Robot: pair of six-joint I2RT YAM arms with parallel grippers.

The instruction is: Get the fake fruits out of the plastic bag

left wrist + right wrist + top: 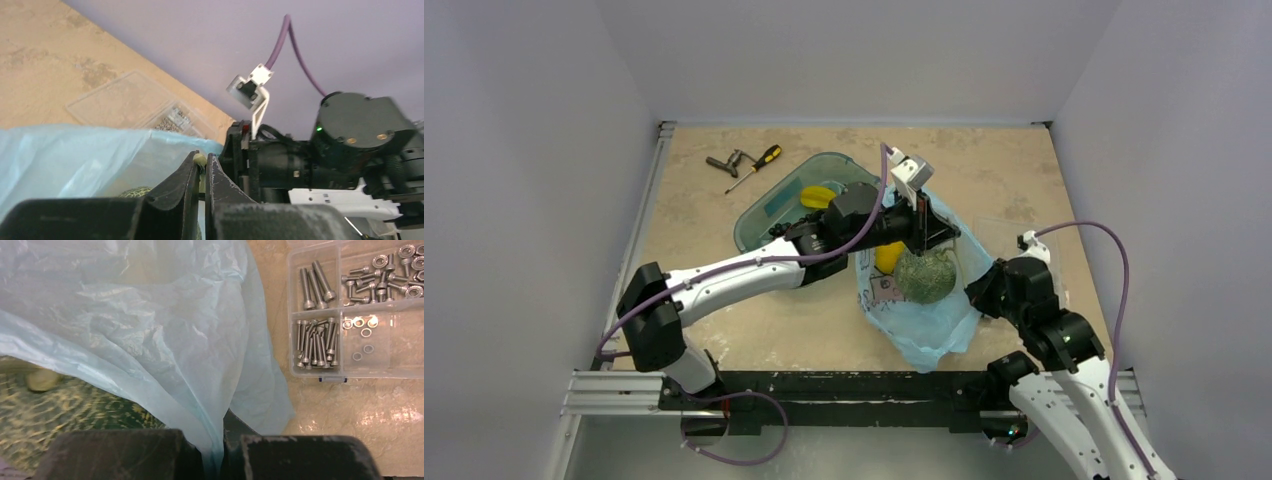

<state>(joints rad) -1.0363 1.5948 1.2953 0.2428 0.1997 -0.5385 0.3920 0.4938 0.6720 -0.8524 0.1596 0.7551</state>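
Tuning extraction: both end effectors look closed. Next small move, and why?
Probably lift the left end effector straight up: it is shut on a pale nub, seemingly the stem of the green fruit, while the right end effector grips the plastic bag.

white arms [734, 268]; black joints [656, 335]; purple cables [1117, 290]

My left arm [724, 275] stretches low across to the right, wrist nearly level, and the left gripper [202, 161] has its jaws nipped tight on the fruit [924, 277] stem. My right arm [1064, 340] sits folded near its base, with the right gripper [220, 447] jaws pinching the bag [150, 330].
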